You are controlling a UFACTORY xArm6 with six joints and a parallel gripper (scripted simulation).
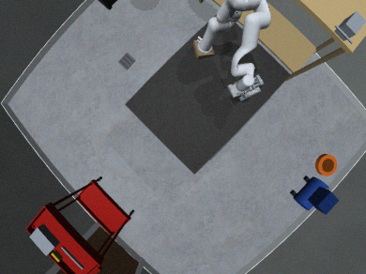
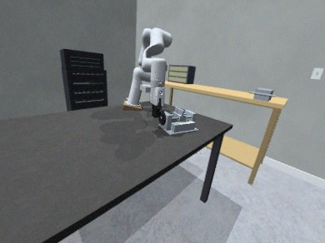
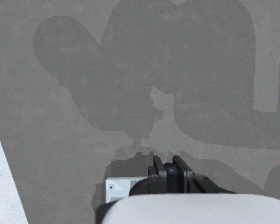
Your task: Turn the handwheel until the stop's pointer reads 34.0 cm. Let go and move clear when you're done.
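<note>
Gripping the handwheel, the gripper has its fingers narrowed onto it at the near-left end of the grey stop fixture. That fixture sits on the dark table near its far right corner, to the right of the arm's tan base. From the wrist, the black fingers hide the wheel; the pointer cannot be read.
</note>
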